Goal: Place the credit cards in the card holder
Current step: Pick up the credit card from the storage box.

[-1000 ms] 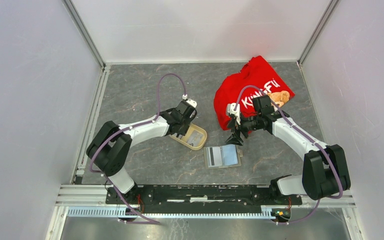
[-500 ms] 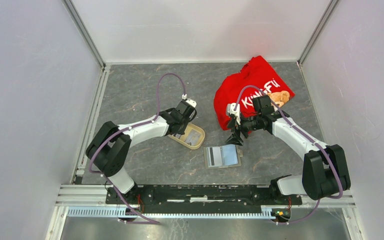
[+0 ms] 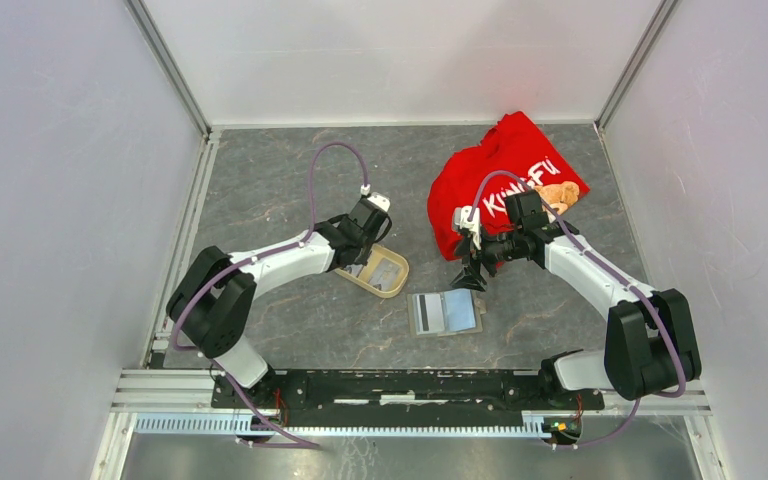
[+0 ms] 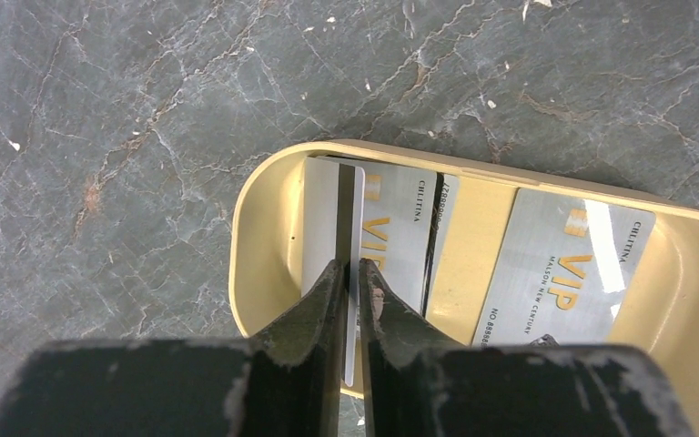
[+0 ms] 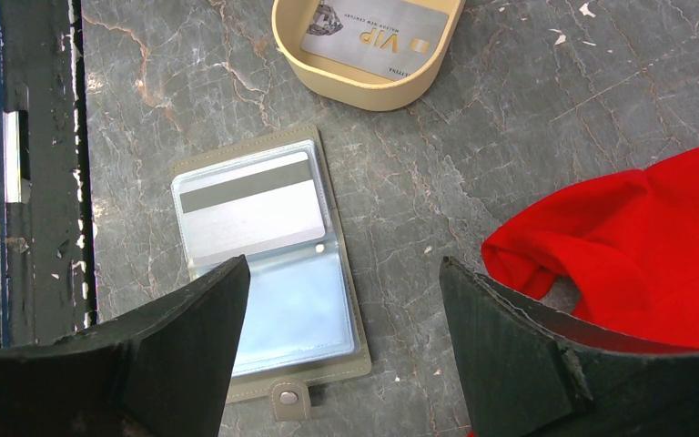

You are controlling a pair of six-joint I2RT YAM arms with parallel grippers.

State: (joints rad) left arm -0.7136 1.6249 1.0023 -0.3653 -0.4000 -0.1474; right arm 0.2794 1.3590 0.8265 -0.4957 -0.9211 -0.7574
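The beige oval tray holds silver VIP credit cards. My left gripper is shut on one credit card, held edge-on over the tray's left end. In the top view the left gripper is at the tray. The grey card holder lies open on the table and also shows in the right wrist view. One card with a dark stripe sits in its upper pocket. My right gripper is open and empty, hovering above the holder's far right side.
A red shirt lies crumpled at the back right, close behind my right gripper, and shows in the right wrist view. The tray with a VIP card lies just left of the holder. The arms' black base rail runs along the near edge.
My left gripper and the tray under it have shifted slightly to the far left. The right arm and the card holder have not moved.
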